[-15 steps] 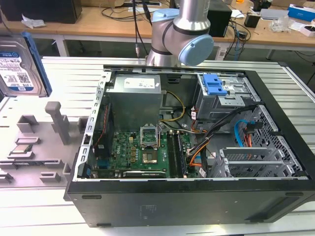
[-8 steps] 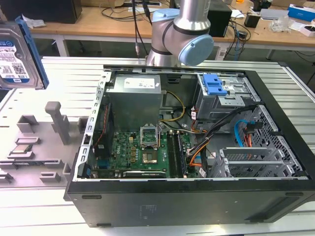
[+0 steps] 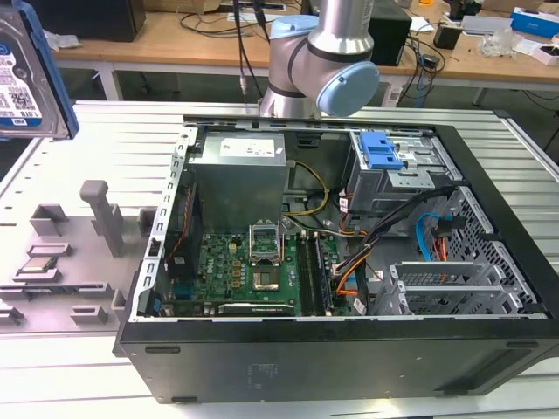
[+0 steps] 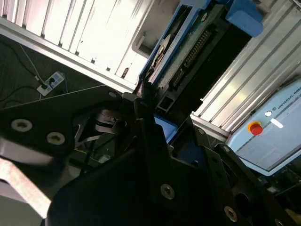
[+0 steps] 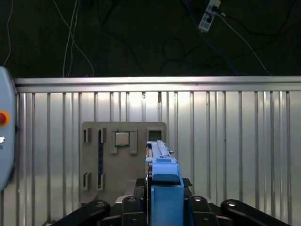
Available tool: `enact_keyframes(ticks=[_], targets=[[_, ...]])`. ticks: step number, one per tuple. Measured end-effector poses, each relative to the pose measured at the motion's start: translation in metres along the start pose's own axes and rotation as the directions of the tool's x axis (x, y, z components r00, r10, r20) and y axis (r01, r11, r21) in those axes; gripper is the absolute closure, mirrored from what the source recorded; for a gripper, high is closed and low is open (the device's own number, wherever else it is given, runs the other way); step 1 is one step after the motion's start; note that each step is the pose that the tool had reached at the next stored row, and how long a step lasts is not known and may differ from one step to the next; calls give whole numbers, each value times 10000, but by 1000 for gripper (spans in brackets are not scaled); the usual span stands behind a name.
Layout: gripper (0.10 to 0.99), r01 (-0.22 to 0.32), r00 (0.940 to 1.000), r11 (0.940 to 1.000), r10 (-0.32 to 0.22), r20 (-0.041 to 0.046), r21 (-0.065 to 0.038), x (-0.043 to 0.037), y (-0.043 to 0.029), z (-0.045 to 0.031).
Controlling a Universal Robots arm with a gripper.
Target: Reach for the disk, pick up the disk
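The disk [image 3: 26,78], a silver hard drive with a blue-and-white label and a blue bracket, hangs in the air at the exterior view's far left, high above the ribbed table. In the first wrist view the disk [image 5: 162,188] stands edge-on, blue bracket outermost, and my gripper [image 5: 162,186] is shut on it with a black finger pressed against each side. The second wrist view shows the disk [image 4: 197,47] from its connector edge, rising from between the black fingers [image 4: 146,113].
An open computer case [image 3: 489,140] lies on the table with a grey power-supply box [image 3: 240,179] and a small blue latch [image 3: 380,150] inside. A grey fixture plate [image 3: 61,253] with slots lies below the disk. The arm's base [image 3: 323,61] stands behind the case.
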State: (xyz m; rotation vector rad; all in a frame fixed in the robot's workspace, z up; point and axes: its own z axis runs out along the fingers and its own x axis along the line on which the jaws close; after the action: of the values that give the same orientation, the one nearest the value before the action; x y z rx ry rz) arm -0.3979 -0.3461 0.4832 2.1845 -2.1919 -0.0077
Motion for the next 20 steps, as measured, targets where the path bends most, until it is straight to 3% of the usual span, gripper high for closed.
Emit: enact_keyframes(ticks=[5,9,15,16,19,20], targets=[[722,-1,10000,10000,1,0,0,3,5,-140],[722,0,10000,10000,0,0,0,8,9,-331],[722,0,10000,10000,0,-1,0,11,14,-471],[722,0,10000,10000,0,0,1,13,17,-541],[722,15,10000,10000,-15,0,0,13,17,-563],[722,426,9991,9991,-426,-13,14,13,17,-561]])
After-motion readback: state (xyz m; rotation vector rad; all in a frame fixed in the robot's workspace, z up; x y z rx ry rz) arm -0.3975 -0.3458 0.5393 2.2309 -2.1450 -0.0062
